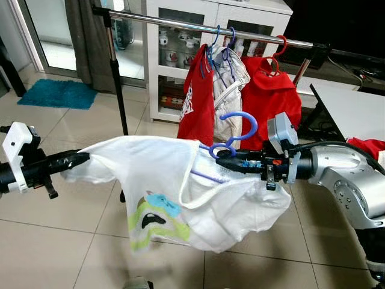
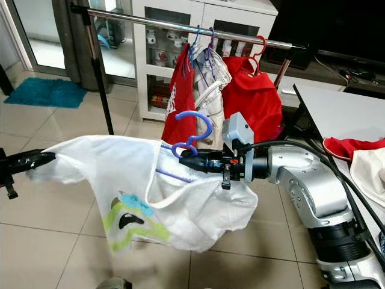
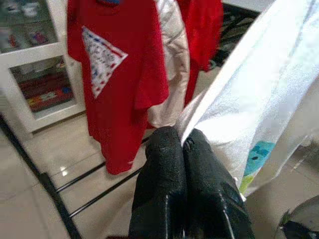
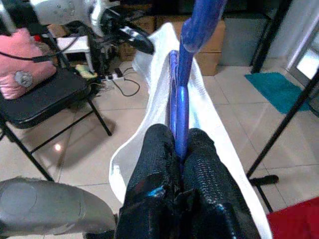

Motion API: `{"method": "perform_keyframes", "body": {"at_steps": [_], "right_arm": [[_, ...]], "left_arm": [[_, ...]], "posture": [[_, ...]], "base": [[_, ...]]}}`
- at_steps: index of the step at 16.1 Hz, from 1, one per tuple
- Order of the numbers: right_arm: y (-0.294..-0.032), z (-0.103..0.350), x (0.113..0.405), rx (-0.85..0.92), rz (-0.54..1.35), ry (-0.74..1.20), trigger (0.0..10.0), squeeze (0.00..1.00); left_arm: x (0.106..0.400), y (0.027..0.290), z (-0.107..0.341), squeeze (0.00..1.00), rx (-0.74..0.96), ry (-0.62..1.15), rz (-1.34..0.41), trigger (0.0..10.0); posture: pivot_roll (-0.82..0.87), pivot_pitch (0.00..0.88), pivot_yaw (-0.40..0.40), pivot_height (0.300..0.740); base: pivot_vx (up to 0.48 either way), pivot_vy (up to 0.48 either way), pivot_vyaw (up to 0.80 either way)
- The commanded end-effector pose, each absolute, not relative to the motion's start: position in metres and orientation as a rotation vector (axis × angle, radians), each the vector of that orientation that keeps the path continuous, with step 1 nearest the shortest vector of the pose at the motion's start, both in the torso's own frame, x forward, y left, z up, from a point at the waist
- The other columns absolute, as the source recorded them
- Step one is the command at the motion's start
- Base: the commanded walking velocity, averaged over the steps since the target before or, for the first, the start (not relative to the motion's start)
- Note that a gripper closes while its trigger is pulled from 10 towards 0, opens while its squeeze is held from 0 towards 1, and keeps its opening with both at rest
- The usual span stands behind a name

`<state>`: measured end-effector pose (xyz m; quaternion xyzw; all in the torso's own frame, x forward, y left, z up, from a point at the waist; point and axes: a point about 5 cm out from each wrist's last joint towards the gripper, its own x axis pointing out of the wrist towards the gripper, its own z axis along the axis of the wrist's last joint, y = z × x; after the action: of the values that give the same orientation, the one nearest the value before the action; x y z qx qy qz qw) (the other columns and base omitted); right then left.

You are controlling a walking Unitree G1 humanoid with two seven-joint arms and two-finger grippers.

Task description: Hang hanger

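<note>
Closest to my head camera is the white T-shirt (image 1: 180, 192), sagging between my two arms above the tiled floor (image 1: 66, 241), its green and blue print hanging low. Threaded through its neck is the blue hanger (image 1: 231, 135), hook up and curling just above my right gripper (image 1: 224, 161). The right wrist view shows those two black fingers (image 4: 154, 164) clamped on the hanger's blue stem, with the shirt trailing away beyond it. My left gripper (image 1: 75, 159) is pinched shut on the far edge of the shirt, probably a sleeve or shoulder, and the left wrist view shows white cloth squeezed between the closed fingers (image 3: 164, 174), so the fabric is held spread rather than bunched.

Behind the shirt stands the clothes rail (image 1: 174, 24), a metal bar that already carries a red T-shirt (image 1: 197, 102), a pale garment (image 1: 231, 84) and another red garment (image 1: 271, 93) on their own hangers. The hanger's hook sits well below the bar and in front of it.

My reading: the shirt is on the hanger and lifted, so the dressing part is done. What is left is raising the hook over the bar, most likely onto the bare stretch to my left of the red T-shirt, then letting go with both grippers.
</note>
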<state>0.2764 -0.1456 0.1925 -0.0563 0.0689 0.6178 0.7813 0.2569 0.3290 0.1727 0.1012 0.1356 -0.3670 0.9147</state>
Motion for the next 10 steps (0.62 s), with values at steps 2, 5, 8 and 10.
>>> {"method": "perform_keyframes", "body": {"at_steps": [2, 5, 8, 10], "right_arm": [[-0.149, 0.2, 0.28, -0.125, 1.307, 0.136, 10.0, 0.0], [-0.146, 0.198, 0.283, -0.123, 1.296, 0.161, 10.0, 0.0], [-0.143, 0.195, 0.282, -0.127, 1.313, 0.16, 10.0, 0.0], [-0.145, 0.194, 0.283, -0.142, 1.298, 0.172, 10.0, 0.0]], "left_arm": [[0.256, 0.333, 0.179, 0.0, 0.253, 0.272, -0.722, 0.0], [0.265, 0.333, 0.183, 0.0, 0.288, 0.165, -0.613, 10.0], [0.269, 0.333, 0.186, 1.0, 0.305, 0.132, -0.584, 10.0], [0.267, 0.337, 0.188, 1.0, 0.322, 0.128, -0.563, 10.0]], "posture": [[-0.07, 0.0, -0.093, 0.74], [-0.07, 0.0, -0.096, 0.74], [-0.07, 0.0, -0.097, 0.74], [-0.07, 0.0, -0.1, 0.74]], "base": [[0.0, 0.0, 0.0], [0.0, 0.0, 0.0], [0.0, 0.0, 0.0], [0.0, 0.0, 0.0]]}}
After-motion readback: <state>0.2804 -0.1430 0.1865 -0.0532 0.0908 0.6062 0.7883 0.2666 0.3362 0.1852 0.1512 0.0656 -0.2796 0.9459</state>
